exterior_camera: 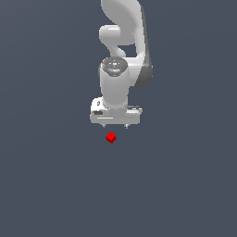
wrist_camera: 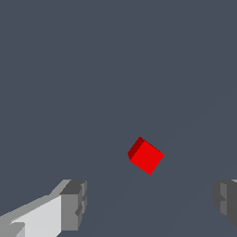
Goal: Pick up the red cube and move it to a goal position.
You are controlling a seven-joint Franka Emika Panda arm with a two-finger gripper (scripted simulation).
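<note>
We found the gripper (exterior_camera: 115, 125) spread wide and empty. The red cube (exterior_camera: 110, 137) lay apart from it, near its 6 o'clock in the exterior view. We judged it light, rigid and matte (rotated diagonally), best pinched across two opposite flat faces.

the exterior view looks steeply down from afar, the wrist view from close above; both share the red cube (exterior_camera: 110, 137).

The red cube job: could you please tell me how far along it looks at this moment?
Nothing looks done: the red cube lies free on the grey floor. In hand is the approach, with the gripper open, fingers wide apart and not touching it. Grasping, lifting and moving to the goal remain.
</note>
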